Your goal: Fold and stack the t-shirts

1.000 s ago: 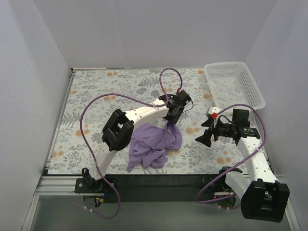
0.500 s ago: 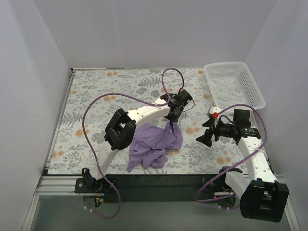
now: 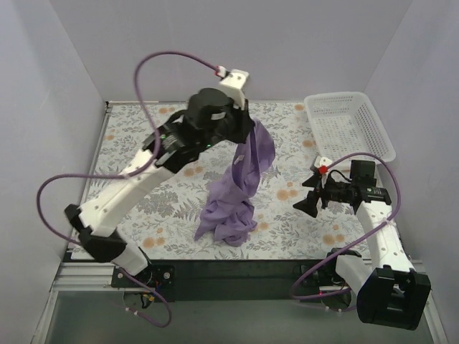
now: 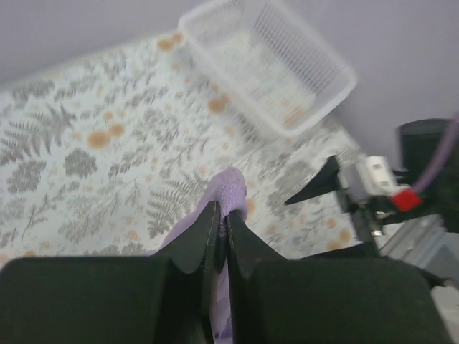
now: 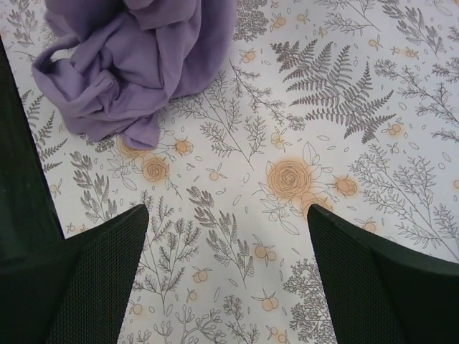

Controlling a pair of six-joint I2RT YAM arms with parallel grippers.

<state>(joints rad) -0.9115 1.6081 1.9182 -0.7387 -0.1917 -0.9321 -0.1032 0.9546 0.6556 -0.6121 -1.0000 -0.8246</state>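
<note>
Open desk (image 3: 278, 215) lies between the hanging t-shirt (image 3: 244, 179) and the right end effector (image 3: 303, 196); the white basket (image 3: 351, 129) blocks the far-right corner.

Top cam: high behind the bases, covers whole bench (image 3: 129, 122). Left wrist cam: high up, looks past left pincer (image 4: 223, 215) to basket (image 4: 287, 72) beyond. Right wrist cam: close over bench. All share the t-shirt (image 5: 136, 64).
</note>
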